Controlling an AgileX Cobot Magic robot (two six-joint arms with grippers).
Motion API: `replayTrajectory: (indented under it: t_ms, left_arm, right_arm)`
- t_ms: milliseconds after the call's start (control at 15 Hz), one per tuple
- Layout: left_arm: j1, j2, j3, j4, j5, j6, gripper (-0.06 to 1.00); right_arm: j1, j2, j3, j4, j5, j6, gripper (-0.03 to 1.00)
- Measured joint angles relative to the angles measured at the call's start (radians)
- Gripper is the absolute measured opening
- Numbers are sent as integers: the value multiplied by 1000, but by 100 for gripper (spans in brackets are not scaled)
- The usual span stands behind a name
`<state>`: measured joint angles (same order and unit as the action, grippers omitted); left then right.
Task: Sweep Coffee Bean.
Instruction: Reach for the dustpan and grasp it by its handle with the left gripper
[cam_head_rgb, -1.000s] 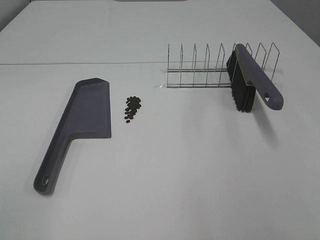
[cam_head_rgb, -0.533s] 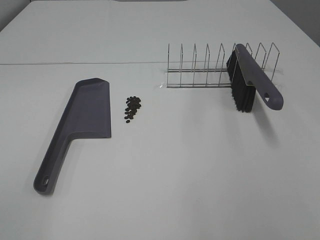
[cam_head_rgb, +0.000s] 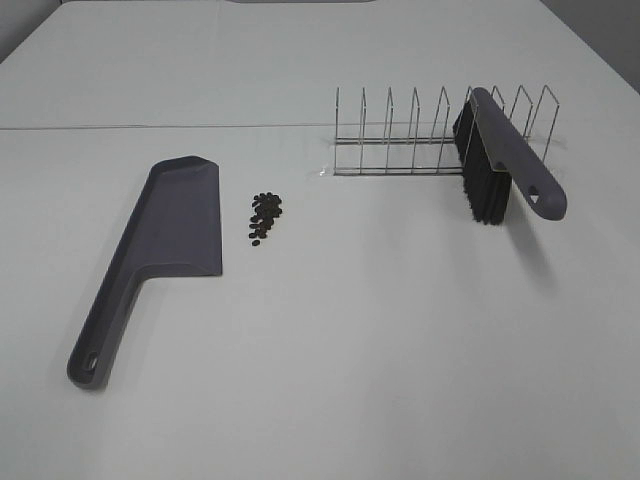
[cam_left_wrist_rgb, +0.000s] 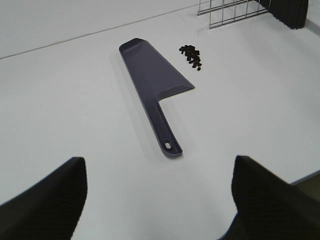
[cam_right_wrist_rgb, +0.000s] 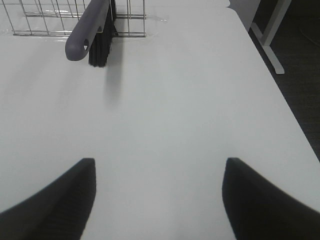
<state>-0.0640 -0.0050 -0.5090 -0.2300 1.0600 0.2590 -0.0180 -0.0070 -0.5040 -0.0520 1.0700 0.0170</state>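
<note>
Nothing has moved since the earlier frames: dustpan, beans and brush lie exactly where they were, and neither arm has shifted.

Closest to me, the left hand (cam_left_wrist_rgb: 157, 200) is released. Its two dark fingers (cam_left_wrist_rgb: 45, 200) stand wide apart with only bare tabletop (cam_head_rgb: 400, 350) between them, and both are cut off by the frame edge, so I see just their tips. The right hand (cam_right_wrist_rgb: 157, 200) is the same, fingers (cam_right_wrist_rgb: 270, 200) spread, gripping nothing and cropped the same way. Neither hand reaches into the high view.

Beyond the left hand lies the dustpan (cam_head_rgb: 185, 215), flat on the tabletop, its handle with the hanging hole toward me and its blade pointing away. Just beside the blade's far half, on the side toward the brush, sits the coffee bean (cam_head_rgb: 265, 216). It is a small loose cluster of dark specks resting on the tabletop, apart from the dustpan's edge. They are too small and bunched for me to count.

Farther back on the right stands the wire rack (cam_head_rgb: 400, 135). The brush (cam_head_rgb: 515, 160) rests tilted in its right end, grey handle sticking out toward me and black bristles hanging down. I cannot tell whether the bristle tips touch the tabletop. Both wrist views show only part of the rack.
</note>
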Motion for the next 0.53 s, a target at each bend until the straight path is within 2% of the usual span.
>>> replayTrajectory:
  t_ms: [533]
  left_arm:
    - [0,0,0,0,0,0,76]
  right_arm:
    - [0,0,0,0,0,0,68]
